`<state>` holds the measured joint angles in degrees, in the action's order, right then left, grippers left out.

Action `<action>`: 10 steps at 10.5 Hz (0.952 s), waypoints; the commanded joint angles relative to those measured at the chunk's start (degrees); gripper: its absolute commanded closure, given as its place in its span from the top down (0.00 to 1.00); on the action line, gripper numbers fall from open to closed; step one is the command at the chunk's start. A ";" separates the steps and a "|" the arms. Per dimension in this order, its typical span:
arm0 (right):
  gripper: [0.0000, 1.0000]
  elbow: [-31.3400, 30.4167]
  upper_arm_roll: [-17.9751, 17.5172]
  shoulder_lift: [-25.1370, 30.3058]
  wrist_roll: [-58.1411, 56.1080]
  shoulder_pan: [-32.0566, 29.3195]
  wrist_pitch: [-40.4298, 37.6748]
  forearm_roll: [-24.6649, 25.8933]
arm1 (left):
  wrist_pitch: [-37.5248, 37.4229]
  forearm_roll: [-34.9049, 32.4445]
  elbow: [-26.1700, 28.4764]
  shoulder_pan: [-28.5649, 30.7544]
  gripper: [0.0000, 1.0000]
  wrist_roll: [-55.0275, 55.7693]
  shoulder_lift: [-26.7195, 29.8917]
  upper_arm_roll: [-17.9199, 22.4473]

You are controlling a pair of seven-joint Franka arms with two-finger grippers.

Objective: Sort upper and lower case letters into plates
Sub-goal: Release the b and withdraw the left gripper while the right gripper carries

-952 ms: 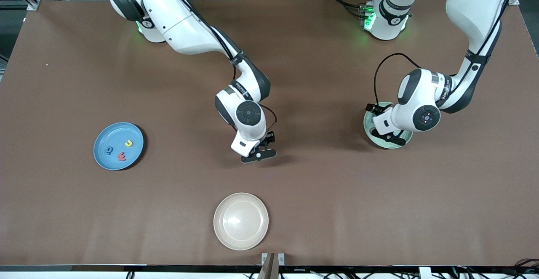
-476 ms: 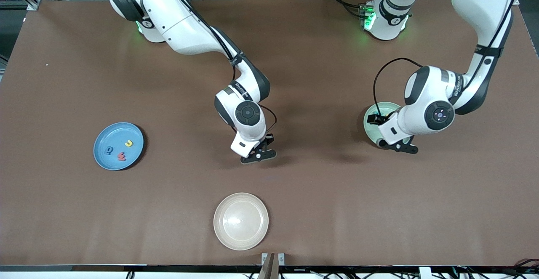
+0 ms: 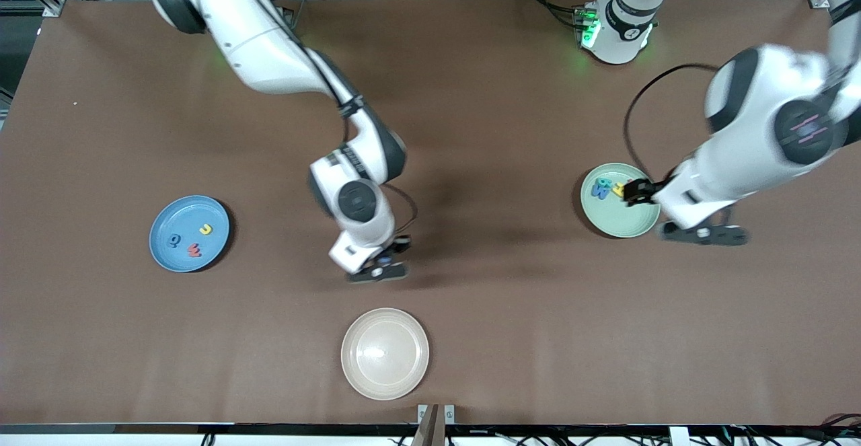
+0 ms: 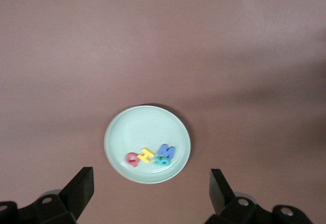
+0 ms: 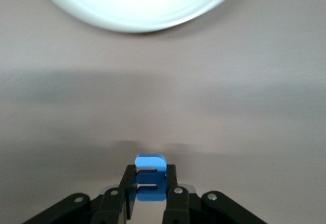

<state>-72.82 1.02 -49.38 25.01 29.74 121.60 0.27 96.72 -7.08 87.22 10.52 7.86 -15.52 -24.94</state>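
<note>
Blue letter point(image 5: 150, 177), apparently light and rigid, pinched by its flat sides in right gripper point(image 5: 151, 191) fingers over worktop point(image 3: 471, 130); left gripper point(image 4: 153, 196) fingers spread wide, empty, above mint plate point(image 4: 127, 132).

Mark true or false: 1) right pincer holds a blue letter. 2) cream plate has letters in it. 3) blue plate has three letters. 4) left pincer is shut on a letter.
1) True: the right pincer is shut on a blue letter.
2) False: the cream plate is bare.
3) True: the blue plate holds three.
4) False: the left pincer is open, above the green plate, whose letters lie inside.
</note>
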 commanded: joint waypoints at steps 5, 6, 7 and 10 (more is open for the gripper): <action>0.00 -20.85 -0.75 15.26 -23.30 -19.60 -1.54 4.11 | -8.10 2.42 -9.50 3.98 1.00 -4.52 5.68 -0.03; 0.00 -23.31 -0.75 16.76 -27.95 -22.16 -1.45 4.30 | -9.43 2.08 -9.52 3.98 1.00 -4.52 5.67 0.24; 0.00 -24.90 -0.75 17.99 -34.00 -25.58 -1.54 4.39 | -10.57 2.16 -9.61 4.07 1.00 -4.52 5.41 0.15; 0.21 -26.24 -0.75 19.23 -43.90 -31.14 -1.98 4.56 | -15.14 2.42 -9.87 4.08 1.00 -4.61 5.85 1.81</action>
<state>-96.06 1.42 -32.87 -16.68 0.01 119.21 3.82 83.84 -6.12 78.04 14.52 4.04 -9.92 -23.97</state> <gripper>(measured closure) 0.727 0.000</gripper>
